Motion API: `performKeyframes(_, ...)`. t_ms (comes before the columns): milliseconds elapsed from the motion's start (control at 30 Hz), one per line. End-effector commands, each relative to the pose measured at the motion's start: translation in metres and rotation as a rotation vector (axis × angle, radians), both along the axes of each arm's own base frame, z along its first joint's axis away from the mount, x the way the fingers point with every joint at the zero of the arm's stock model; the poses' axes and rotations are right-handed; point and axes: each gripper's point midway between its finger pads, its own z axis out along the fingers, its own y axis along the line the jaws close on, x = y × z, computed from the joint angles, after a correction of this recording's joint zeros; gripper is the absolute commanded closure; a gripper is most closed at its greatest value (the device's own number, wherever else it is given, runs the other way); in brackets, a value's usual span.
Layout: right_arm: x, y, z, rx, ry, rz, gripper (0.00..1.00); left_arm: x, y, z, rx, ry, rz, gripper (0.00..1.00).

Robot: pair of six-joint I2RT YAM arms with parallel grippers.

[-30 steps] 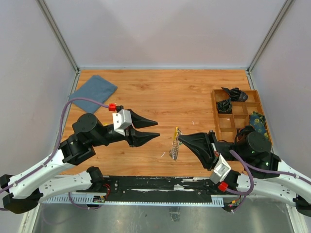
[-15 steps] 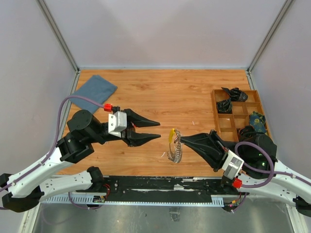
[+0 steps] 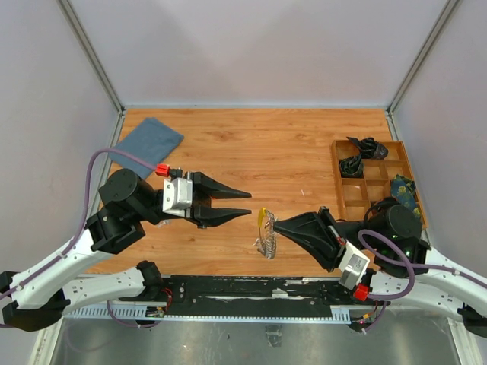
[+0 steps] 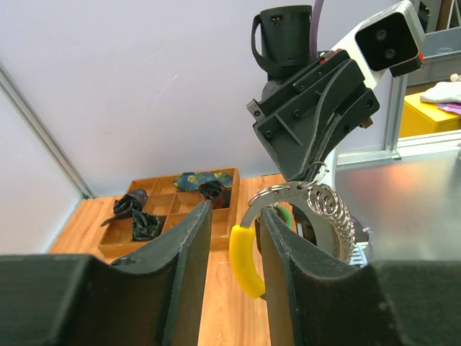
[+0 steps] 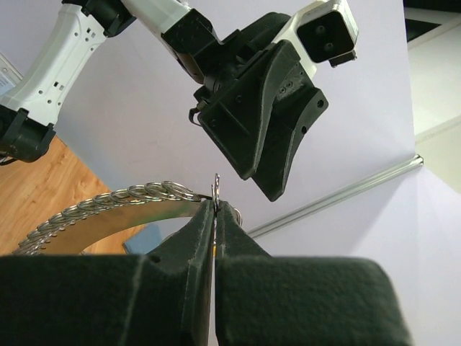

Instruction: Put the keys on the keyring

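Observation:
The keyring (image 3: 266, 234) is a thin metal ring fringed with small silver rings, with a yellow tag (image 3: 262, 217). My right gripper (image 3: 278, 223) is shut on it and holds it above the table's front middle. The right wrist view shows its jaws (image 5: 216, 205) pinching one small ring of the keyring (image 5: 130, 194). My left gripper (image 3: 248, 203) is open and empty, its tips just left of the ring. In the left wrist view the yellow tag (image 4: 247, 259) and part of the keyring (image 4: 328, 209) show between and beyond the open fingers (image 4: 184, 245). No loose keys with coloured heads show.
A wooden compartment tray (image 3: 351, 199) stands at the right with black cable bundles (image 3: 353, 163) and a blue-green item (image 3: 402, 189). A blue cloth (image 3: 144, 141) lies at the back left. Grey walls enclose the table.
My right gripper has carried the keyring left, toward my left gripper. The left arm has shifted slightly and its wrist has turned; its fingers stay open.

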Motion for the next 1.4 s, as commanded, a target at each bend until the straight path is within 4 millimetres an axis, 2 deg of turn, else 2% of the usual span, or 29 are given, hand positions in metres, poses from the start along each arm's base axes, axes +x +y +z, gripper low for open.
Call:
performKeyframes(0, -0.011, -0.009, 0.027, 0.052, -0.122, 0.029, 0.99, -0.009, 0.005, 0.009, -0.031, -0.054, -0.027, 0.62)
performKeyframes(300, -0.017, -0.003, 0.02, 0.003, -0.168, 0.066, 1.0, -0.01, 0.003, -0.009, 0.003, -0.072, -0.039, 0.63)
performKeyframes(467, -0.022, -0.002, 0.017, -0.012, -0.174, 0.097, 0.99, -0.015, 0.005, -0.009, 0.0, -0.078, -0.059, 0.63)
performKeyframes(867, -0.029, -0.011, 0.031, 0.067, -0.154, 0.118, 0.99, -0.014, 0.005, -0.011, -0.002, -0.085, -0.058, 0.63)
performKeyframes(1033, -0.021, -0.016, 0.038, 0.115, -0.031, 0.091, 0.99, 0.001, 0.0, -0.02, 0.015, -0.033, 0.01, 0.64)
performKeyframes(1200, -0.012, -0.014, 0.035, 0.11, 0.078, 0.066, 1.0, 0.021, -0.002, -0.033, 0.033, 0.032, 0.107, 0.67)
performKeyframes(1300, -0.002, -0.009, 0.023, 0.092, 0.122, 0.032, 0.99, 0.043, 0.0, -0.052, 0.056, 0.096, 0.218, 0.68)
performKeyframes(1367, 0.007, -0.005, 0.012, 0.078, 0.158, 0.006, 0.99, 0.067, 0.007, -0.074, 0.088, 0.172, 0.315, 0.68)
